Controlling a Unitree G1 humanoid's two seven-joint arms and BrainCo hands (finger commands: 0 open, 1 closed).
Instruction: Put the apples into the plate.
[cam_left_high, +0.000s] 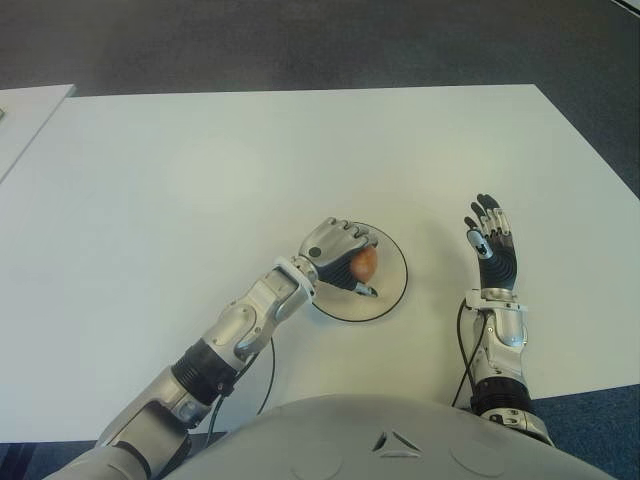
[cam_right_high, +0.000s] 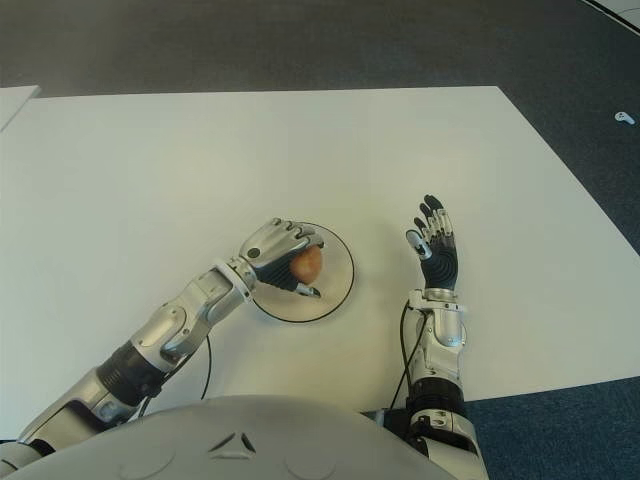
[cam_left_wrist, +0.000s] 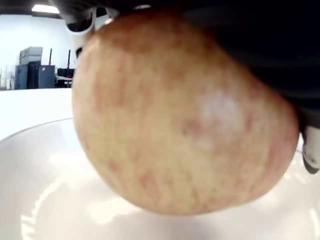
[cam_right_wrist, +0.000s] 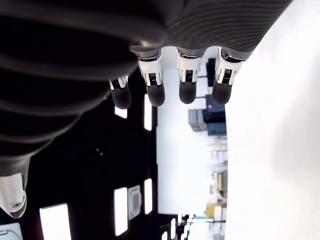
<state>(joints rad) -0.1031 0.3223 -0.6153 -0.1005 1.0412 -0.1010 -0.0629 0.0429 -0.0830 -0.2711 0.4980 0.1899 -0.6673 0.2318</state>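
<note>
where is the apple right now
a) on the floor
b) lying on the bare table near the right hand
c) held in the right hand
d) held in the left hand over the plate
d: the left hand is curled around the apple above the white plate, while the right hand is open and holds nothing.

Your two eye views look down on the same table (cam_left_high: 200, 170) | wrist views sit close at each hand.

I see no readable text, labels, brands or numbers in any view. Only marking: a small embossed triangular emblem (cam_left_high: 397, 441) on my torso shell, no lettering I can make out.
</note>
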